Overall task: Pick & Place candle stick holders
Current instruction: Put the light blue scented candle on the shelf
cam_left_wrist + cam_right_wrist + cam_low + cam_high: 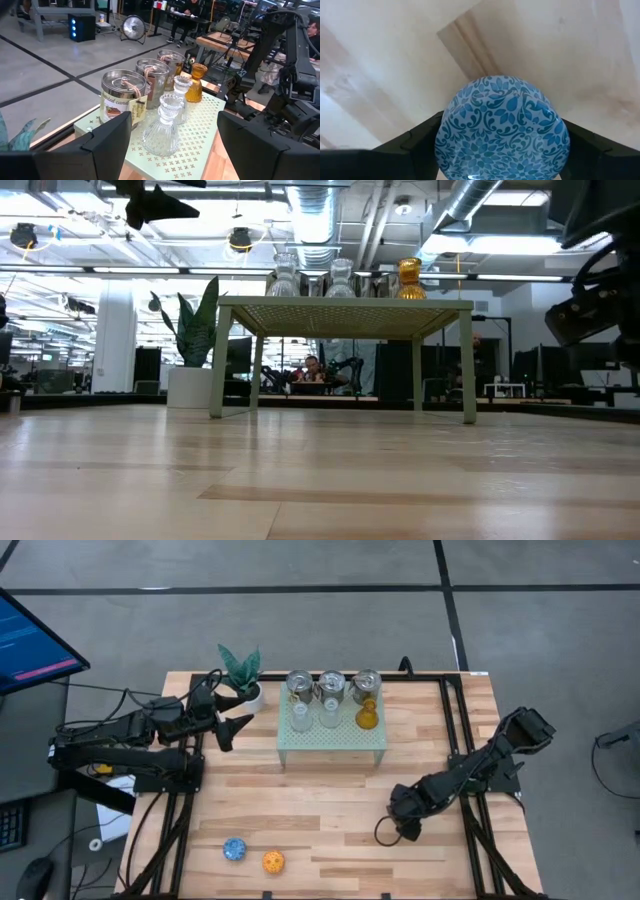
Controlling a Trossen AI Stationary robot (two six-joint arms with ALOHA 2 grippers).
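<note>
Three silver holders (331, 686), two clear glass holders (315, 716) and an amber one (367, 718) stand on the pale green stand (330, 743). A blue holder (235, 850) and an orange one (273, 861) sit on the table near its front edge. My right gripper (405, 828) is at the front right, shut on a second blue patterned holder (502, 125), which the gripper hides in the high view. My left gripper (235, 725) hangs open and empty left of the stand, above the table, facing the holders (172, 120). My right gripper pinches the blue patterned holder between its two fingers, one on each side of the round body (442, 145). The fingers come from above, pointing down at the table. Whether the holder rests on the table or hangs clear, I cannot tell.
A green plant in a white pot (241, 675) stands close to my left gripper, left of the stand. A dark cable loop (385, 832) lies beside my right gripper. Bare wood lies between the stand and the two front holders. A monitor (35, 640) stands off the table's left.
</note>
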